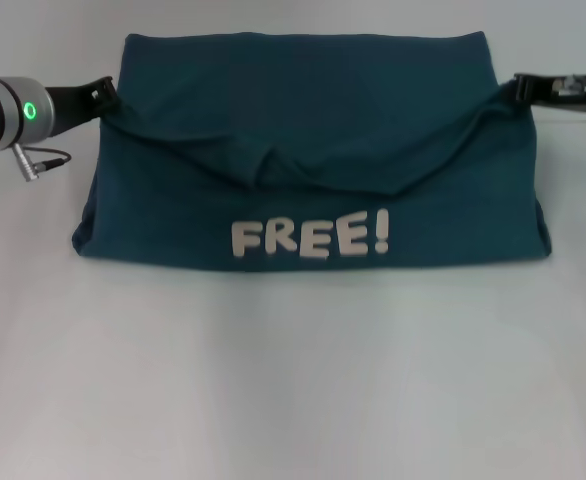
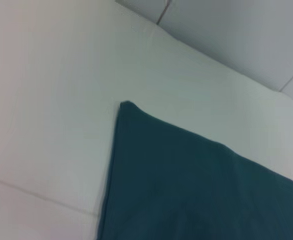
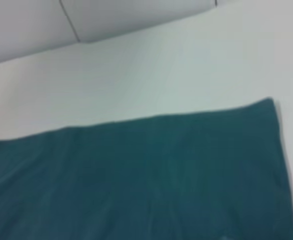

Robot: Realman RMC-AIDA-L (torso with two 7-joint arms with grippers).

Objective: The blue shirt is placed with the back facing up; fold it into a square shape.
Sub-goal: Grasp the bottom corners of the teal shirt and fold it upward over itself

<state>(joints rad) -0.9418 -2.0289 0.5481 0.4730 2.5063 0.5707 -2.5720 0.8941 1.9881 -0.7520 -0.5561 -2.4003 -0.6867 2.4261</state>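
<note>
The blue shirt (image 1: 303, 130) lies on my white worktop (image 1: 293, 380), occupying the half toward 12 o'clock in the head view. Its near portion is turned over away from me, so the white letters "FREE!" (image 1: 310, 238) face up along the 6 o'clock edge of the folded band. Above the letters a lifted edge of cloth sags in a shallow curve between my two tools, with wrinkles gathered near its middle.

My left tool (image 1: 108, 97) is at the 9 o'clock side of the shirt, closed on the cloth at that end of the raised edge. My right tool (image 1: 521, 88) is at the 3 o'clock side, closed on the cloth at the opposite end. Both ends of the edge are held higher than its centre.

The left wrist view shows a pointed corner of the shirt (image 2: 196, 195) flat on the worktop (image 2: 46, 100). The right wrist view shows a straight shirt (image 3: 136, 180) edge and one corner on the worktop (image 3: 161, 70). My own fingers do not appear in either wrist view.
</note>
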